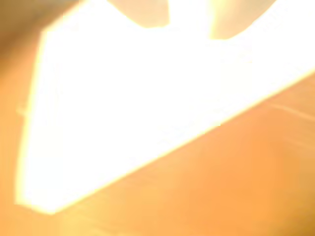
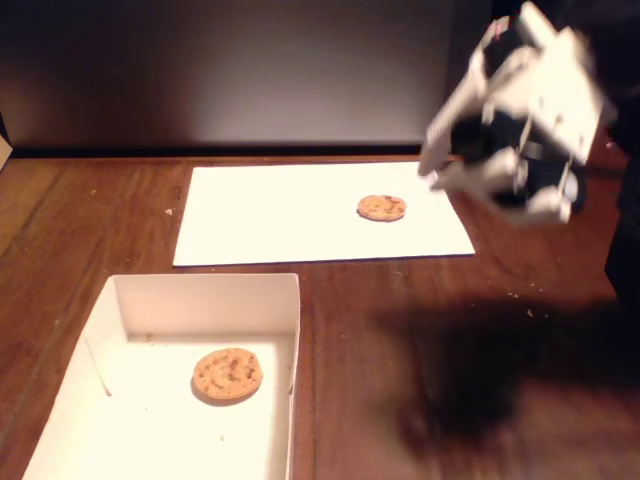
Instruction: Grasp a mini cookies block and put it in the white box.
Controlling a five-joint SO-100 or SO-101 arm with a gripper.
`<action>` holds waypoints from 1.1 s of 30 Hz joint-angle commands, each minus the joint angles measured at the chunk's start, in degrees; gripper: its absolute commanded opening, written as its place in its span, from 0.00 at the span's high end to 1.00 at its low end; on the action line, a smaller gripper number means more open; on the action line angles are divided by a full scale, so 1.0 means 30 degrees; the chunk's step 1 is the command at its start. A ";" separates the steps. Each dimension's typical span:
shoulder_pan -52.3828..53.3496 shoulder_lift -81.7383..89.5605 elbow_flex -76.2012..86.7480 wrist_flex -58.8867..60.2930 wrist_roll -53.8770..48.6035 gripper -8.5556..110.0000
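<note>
The white box sits at the lower left of the fixed view with one round cookie lying inside it. A second cookie lies on the flat white paper sheet behind the box. My gripper hangs blurred in the air at the upper right, just past the sheet's right end and right of that cookie, its fingers apart and empty. The wrist view is washed out: two pale fingers at the top edge stand apart over a glaring white sheet; no cookie shows there.
The table is dark brown wood, and the arm's shadow falls on its right side. A dark wall runs along the back edge. A few crumbs lie near the sheet's right end.
</note>
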 commanded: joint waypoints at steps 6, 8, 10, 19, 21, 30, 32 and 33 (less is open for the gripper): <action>0.2256 -0.4775 -0.6680 0.0967 0.0937 0.91; 0.3193 -0.6357 -0.7705 0.1172 0.1260 0.91; 0.4131 -0.8145 -0.8877 0.1553 0.1699 0.91; 0.7002 -1.4150 -1.2275 0.3633 0.3457 0.90; 0.7617 -1.5088 -1.2744 0.3809 0.3574 0.90; 0.9580 -1.9688 -1.4824 0.4482 0.4072 0.90; 0.9609 -2.0537 -1.5059 0.4512 0.4102 0.90; 0.9580 -2.0947 -1.5176 0.4453 0.4131 0.89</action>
